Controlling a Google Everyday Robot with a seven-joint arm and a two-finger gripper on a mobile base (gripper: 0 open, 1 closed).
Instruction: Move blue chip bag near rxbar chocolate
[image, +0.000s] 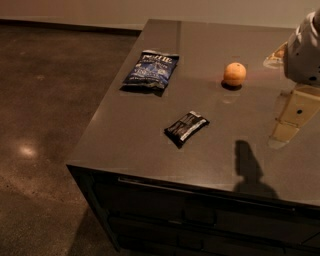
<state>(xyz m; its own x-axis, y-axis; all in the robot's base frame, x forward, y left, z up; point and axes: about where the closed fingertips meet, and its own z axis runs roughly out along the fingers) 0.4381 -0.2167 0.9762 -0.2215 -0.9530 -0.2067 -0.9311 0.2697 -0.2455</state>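
Note:
The blue chip bag, dark blue and crinkly with white lettering at its top, lies flat on the dark counter towards the back left. The rxbar chocolate, a small black wrapper with white stripes, lies nearer the front, about a bag's length in front of and to the right of the bag. My gripper hangs at the right edge of the view, above the counter's right side. It is well to the right of the bar and far from the bag, touching neither.
An orange fruit sits on the counter, right of the bag and behind the bar. The counter's left and front edges drop off to a brown floor. The arm's shadow falls near the front edge.

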